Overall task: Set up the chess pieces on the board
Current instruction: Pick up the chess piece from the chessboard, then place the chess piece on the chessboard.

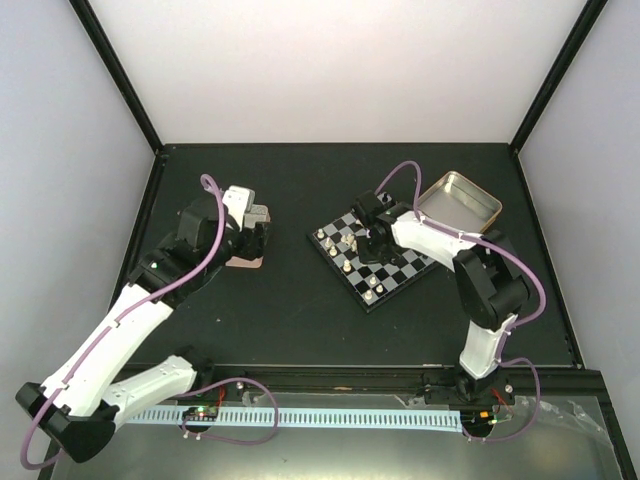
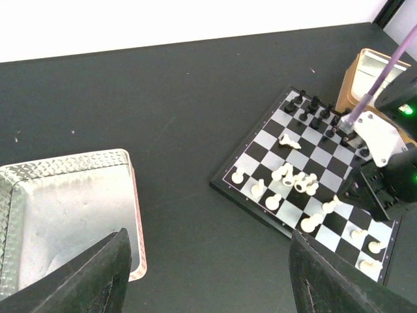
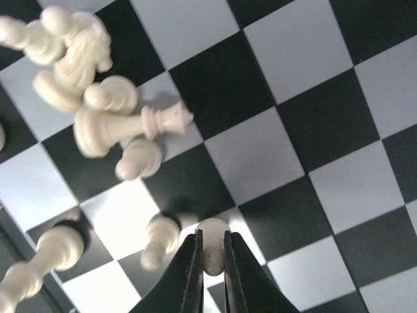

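Note:
The small checkerboard [image 1: 408,268] lies right of centre on the black table and also shows in the left wrist view [image 2: 260,140]. Cream-white pieces [image 2: 293,179] cluster near its middle, several of them toppled. Black pieces [image 2: 313,104] stand along its far edge. My right gripper [image 3: 212,251] is low over the board [image 3: 260,156] and shut on a cream-white pawn [image 3: 213,236]. Another white pawn [image 3: 159,238] stands just left of it. A fallen white piece [image 3: 124,127] lies further up. My left gripper [image 2: 208,274] is open and empty above the bare table left of the board.
A silver tin [image 2: 65,208] with a pinkish rim sits under the left gripper's left finger [image 2: 98,274]. A second silver tin [image 1: 460,203] lies behind the board at the right. The right arm [image 2: 384,150] reaches over the board's right side.

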Action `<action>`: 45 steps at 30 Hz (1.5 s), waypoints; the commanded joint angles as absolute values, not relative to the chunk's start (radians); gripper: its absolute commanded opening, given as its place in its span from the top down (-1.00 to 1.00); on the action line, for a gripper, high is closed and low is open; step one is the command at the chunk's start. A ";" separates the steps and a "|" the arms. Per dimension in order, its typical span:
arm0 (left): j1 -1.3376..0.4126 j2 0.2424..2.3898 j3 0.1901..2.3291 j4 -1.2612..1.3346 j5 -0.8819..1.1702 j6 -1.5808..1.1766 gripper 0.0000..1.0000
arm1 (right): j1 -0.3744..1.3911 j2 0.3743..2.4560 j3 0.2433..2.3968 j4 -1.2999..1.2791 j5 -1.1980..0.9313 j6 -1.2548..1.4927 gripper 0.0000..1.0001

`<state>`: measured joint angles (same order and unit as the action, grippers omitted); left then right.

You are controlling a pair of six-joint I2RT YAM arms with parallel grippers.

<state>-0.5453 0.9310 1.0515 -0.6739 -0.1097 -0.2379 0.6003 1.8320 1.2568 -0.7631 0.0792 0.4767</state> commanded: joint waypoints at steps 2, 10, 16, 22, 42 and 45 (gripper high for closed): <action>-0.525 0.895 1.043 -0.670 -0.128 -0.223 -0.36 | 0.643 1.754 1.234 -0.810 0.055 0.493 0.85; -0.511 0.888 1.031 -0.662 -0.107 -0.225 -0.36 | 0.689 1.769 1.229 -0.821 0.021 0.506 0.85; -0.505 0.884 1.026 -0.659 -0.105 -0.225 -0.37 | 0.698 1.796 1.225 -0.821 0.053 0.517 0.84; -0.499 0.883 1.022 -0.656 -0.100 -0.225 -0.37 | 0.697 1.814 1.221 -0.824 0.058 0.511 0.77; -0.483 0.882 1.013 -0.650 -0.082 -0.227 -0.38 | 0.698 1.840 1.306 -0.823 0.123 0.520 0.41; -0.481 0.880 1.011 -0.648 -0.081 -0.226 -0.38 | 0.697 1.858 1.320 -0.822 0.132 0.520 0.42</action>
<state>-0.4915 0.8963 1.0115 -0.6655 -0.0944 -0.2379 0.6918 1.8309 1.2861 -0.8295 0.0986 0.5072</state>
